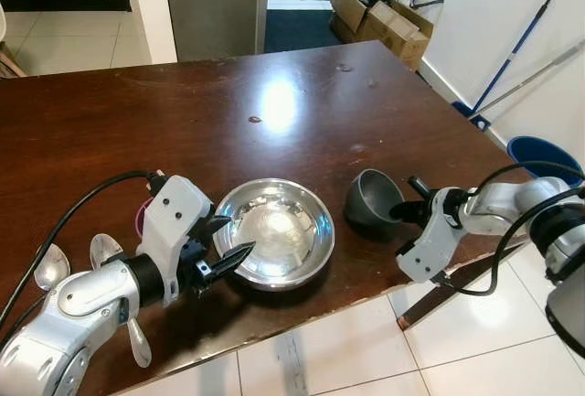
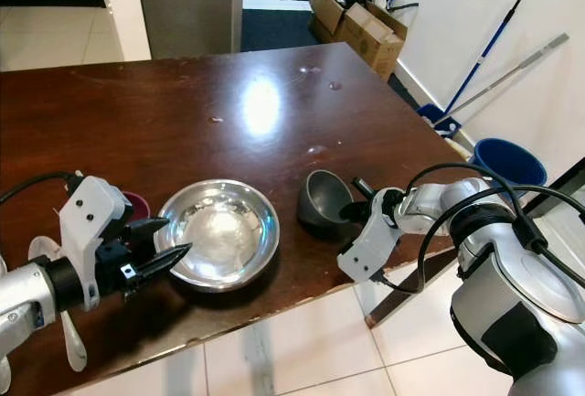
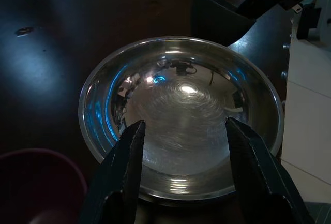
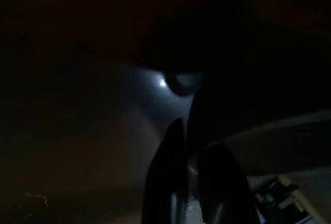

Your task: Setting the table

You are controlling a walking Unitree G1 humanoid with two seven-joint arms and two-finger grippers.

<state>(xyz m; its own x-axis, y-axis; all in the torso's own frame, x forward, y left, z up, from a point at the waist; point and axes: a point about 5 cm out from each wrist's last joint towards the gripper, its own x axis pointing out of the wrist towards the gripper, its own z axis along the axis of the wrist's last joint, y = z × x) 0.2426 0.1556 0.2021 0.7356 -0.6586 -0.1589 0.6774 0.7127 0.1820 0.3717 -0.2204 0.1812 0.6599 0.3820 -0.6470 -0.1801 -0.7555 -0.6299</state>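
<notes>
Steel bowl (image 1: 279,231): I see it near the table's (image 1: 183,122) front edge, lower centre of the left eye view, upright.

Left gripper (image 1: 228,242): at the bowl's left rim, lower left of the frame. Its fingers stand apart; in the left wrist view both fingertips (image 3: 132,146) reach past the near rim with the bowl's hollow between them. I cannot tell whether they touch the metal.

Dark cup (image 1: 370,199): just right of the steel bowl, centre right of the frame, tipped so its opening faces up and towards the right.

Right gripper (image 1: 409,200): at the cup's right rim, one finger seeming to reach into the mouth. I take it as pinching the rim, fingers close together on it.

Spoons (image 1: 50,268): lying at the lower left, partly covered by my left arm; the count is unclear.

Pink cup (image 2: 137,204): a rim peeks from behind the left wrist housing, most of it hidden.

Hard to read: the right wrist view is nearly black, only two dark fingers (image 4: 170,182) and a faint glint.

Background: cardboard boxes (image 1: 379,16) at upper right, a blue bucket (image 1: 544,158) cut off at the right edge.
</notes>
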